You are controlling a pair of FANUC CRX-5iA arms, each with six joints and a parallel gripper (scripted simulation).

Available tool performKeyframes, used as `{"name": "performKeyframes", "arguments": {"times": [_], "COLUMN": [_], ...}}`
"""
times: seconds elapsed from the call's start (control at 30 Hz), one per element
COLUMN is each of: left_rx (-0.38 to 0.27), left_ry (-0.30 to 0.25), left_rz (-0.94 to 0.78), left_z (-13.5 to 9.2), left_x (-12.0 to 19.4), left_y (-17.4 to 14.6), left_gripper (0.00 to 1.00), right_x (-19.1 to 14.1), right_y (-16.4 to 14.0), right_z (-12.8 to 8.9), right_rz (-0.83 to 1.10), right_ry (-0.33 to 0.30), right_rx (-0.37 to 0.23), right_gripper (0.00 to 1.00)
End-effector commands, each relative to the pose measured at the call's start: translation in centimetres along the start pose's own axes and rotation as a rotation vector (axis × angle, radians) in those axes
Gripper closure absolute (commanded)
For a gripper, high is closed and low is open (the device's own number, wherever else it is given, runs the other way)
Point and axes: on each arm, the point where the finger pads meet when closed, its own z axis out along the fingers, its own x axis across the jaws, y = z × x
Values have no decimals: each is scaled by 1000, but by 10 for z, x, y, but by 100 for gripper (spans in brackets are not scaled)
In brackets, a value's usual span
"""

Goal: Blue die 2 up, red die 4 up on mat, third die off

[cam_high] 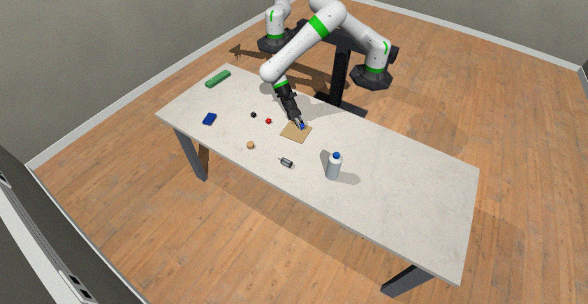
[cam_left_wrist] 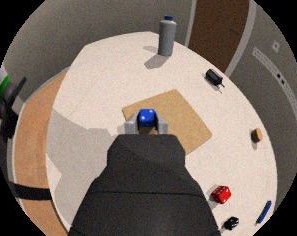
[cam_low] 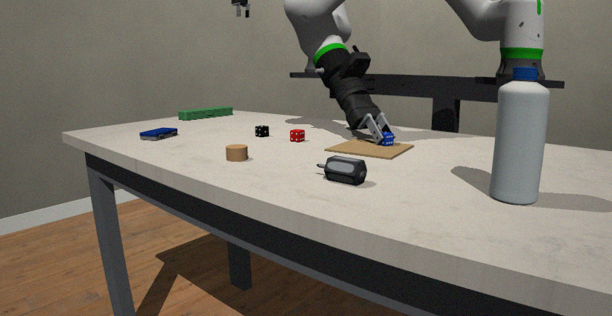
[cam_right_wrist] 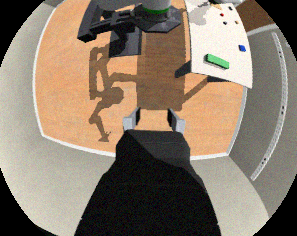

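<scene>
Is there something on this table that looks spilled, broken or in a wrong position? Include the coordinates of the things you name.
Nothing stands out. The bottle [cam_high: 333,169] [cam_low: 519,142] [cam_left_wrist: 166,39] stands upright with no visible spill, the red die [cam_high: 268,120] [cam_low: 296,135] [cam_left_wrist: 221,194] [cam_right_wrist: 222,14] and black die [cam_high: 253,114] [cam_low: 262,131] [cam_left_wrist: 231,223] [cam_right_wrist: 225,23] sit flat, and the left claw [cam_high: 300,125] [cam_low: 384,137] [cam_left_wrist: 147,117] grips the blue die [cam_high: 302,126] [cam_low: 387,139] [cam_left_wrist: 147,118].

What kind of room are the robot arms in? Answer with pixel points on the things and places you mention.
Maybe a robot lab or workshop. Two white robot arms [cam_high: 302,34] stand on a black stand [cam_high: 339,71] [cam_low: 411,86], by a long table [cam_high: 390,191] [cam_low: 385,219] with dice and a water bottle [cam_high: 333,168] [cam_low: 519,142] [cam_left_wrist: 166,39] on it.
</scene>
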Motion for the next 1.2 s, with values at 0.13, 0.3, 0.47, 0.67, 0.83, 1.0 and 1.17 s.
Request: {"name": "performKeyframes", "arguments": {"times": [0.13, 0.3, 0.47, 0.67, 0.83, 1.0, 1.17], "left_rx": [0, 0, 0, 0, 0, 0, 0], "left_ry": [1, 1, 1, 1, 1, 1, 1], "left_rz": [-1, -1, -1, -1, -1, -1, -1], "left_z": [-1, -1, -1, -1, -1, -1, -1], "left_x": [1, 1, 1, 1, 1, 1, 1], "left_y": [0, 0, 0, 0, 0, 0, 0], "left_gripper": [51, 51, 51, 51, 51, 39, 27], "right_x": [0, 0, 0, 0, 0, 0, 0], "right_y": [0, 0, 0, 0, 0, 0, 0], "right_z": [-1, -1, -1, -1, -1, -1, -1], "right_rz": [0, 0, 0, 0, 0, 0, 0], "right_ry": [0, 0, 0, 0, 0, 0, 0], "right_rx": [-2, -2, -2, -2, -2, -2, -2], "right_gripper": [0, 0, 0, 0, 0, 0, 0]}}
